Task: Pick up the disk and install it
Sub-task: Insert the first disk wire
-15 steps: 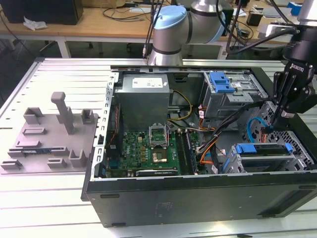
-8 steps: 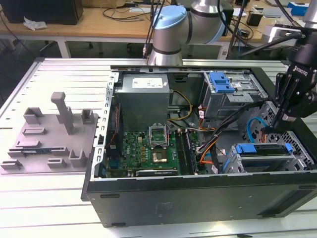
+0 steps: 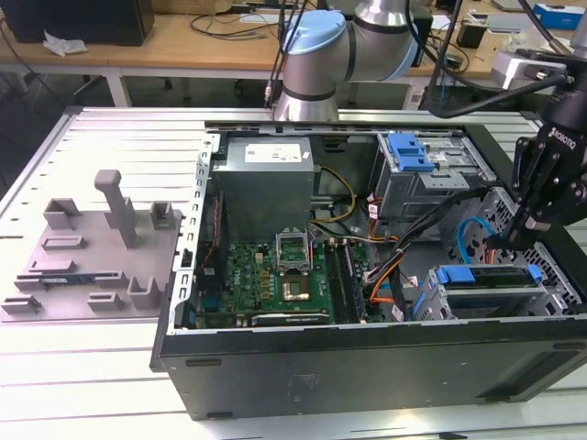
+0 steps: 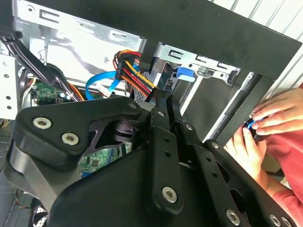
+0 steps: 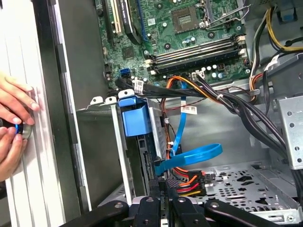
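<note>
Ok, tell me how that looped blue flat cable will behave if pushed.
The blue cable probably flexes and springs back: it hangs in a loose loop. Likely light, being a thin ribbon. One end seems plugged in at the drive cage, limiting travel.

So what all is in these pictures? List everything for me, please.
table: one, silver, under everything
computer case: one, black, open, mid-table
circuit board: one, green, inside the case
disk: one, silver with blue frame, in a grey cage inside the case, exterior view's right
stand: one, grey, exterior view's left
flat cable: one, blue, beside the disk
robot arm: one, silver and pale blue, behind the case
gripper: one, black, above the disk
hands: two, at the case's outer edge
</note>
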`<action>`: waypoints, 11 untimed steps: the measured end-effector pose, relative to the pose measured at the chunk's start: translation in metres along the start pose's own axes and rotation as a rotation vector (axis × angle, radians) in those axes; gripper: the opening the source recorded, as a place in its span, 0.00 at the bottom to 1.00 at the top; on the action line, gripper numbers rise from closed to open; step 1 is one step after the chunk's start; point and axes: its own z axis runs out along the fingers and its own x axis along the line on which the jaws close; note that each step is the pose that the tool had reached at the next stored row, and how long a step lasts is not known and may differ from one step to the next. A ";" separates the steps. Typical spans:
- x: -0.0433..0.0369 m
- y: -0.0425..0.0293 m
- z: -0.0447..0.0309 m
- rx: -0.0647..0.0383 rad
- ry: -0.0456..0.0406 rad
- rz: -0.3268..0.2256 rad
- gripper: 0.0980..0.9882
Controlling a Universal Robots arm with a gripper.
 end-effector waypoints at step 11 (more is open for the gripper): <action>0.0147 0.0081 0.0030 0.006 -0.0470 -0.015 0.07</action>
